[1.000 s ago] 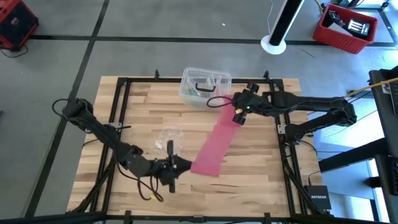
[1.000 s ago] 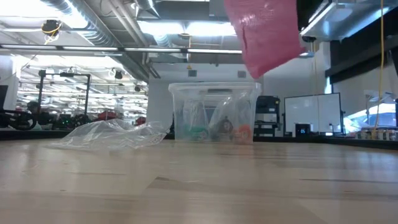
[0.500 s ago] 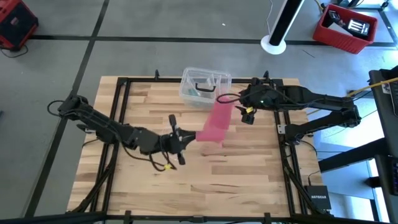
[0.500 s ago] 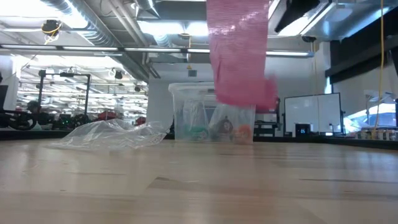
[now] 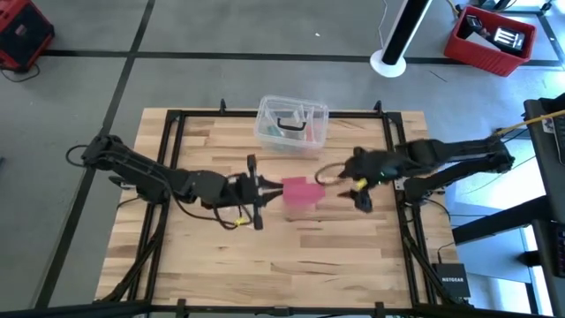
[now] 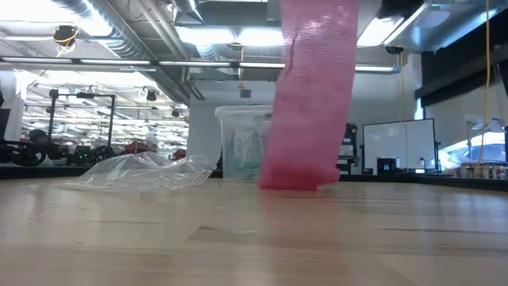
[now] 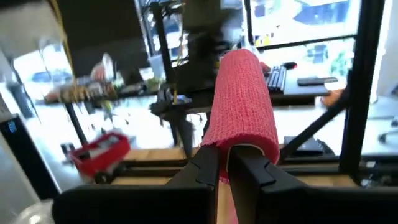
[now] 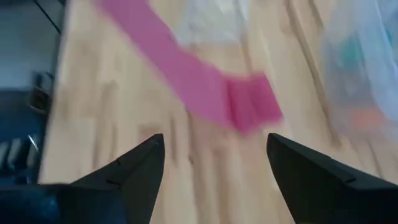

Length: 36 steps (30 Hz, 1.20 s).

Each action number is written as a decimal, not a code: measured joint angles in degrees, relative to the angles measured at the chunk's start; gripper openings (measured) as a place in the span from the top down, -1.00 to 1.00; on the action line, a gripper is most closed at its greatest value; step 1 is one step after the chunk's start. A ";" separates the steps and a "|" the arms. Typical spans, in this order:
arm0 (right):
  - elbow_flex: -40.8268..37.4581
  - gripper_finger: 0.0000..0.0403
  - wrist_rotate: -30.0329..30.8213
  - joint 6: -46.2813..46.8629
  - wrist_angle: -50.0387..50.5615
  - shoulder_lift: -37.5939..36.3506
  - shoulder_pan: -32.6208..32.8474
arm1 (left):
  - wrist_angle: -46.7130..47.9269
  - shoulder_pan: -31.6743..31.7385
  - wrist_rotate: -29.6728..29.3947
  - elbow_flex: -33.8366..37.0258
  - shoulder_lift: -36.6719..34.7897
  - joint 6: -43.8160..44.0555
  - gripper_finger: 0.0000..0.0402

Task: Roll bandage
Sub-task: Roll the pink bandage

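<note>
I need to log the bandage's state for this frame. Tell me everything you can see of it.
The bandage is a pinkish-red strip of soft, knit-textured fabric, unrolled, near the table's middle. The left gripper is shut on one end, and the strip hangs from there; in the low view its lower end reaches the wooden tabletop or nearly so. The right gripper is open and apart from it, with nothing between its fingers.

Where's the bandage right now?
High view: the bandage hangs near the table's middle, pinched in the left claw, in front of the clear box. The open right claw sits just right of it.
</note>
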<state>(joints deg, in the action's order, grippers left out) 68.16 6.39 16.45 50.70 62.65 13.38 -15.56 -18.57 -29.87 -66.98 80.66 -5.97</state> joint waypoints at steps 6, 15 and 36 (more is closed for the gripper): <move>-4.74 -0.41 18.45 0.72 -14.51 -0.34 14.68 | 10.11 1.47 4.80 -6.93 0.07 10.36 0.94; -18.56 -0.41 33.68 -7.91 -40.39 1.51 21.52 | 12.03 0.44 8.74 -8.24 0.07 9.08 0.94; -30.91 0.11 22.17 -19.69 -73.43 10.87 11.16 | 15.16 1.31 8.68 -8.24 0.11 2.46 0.94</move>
<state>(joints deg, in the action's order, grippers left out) 37.26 28.56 -3.24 -22.73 73.52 24.53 -0.40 -17.26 -21.19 -75.22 80.77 -3.51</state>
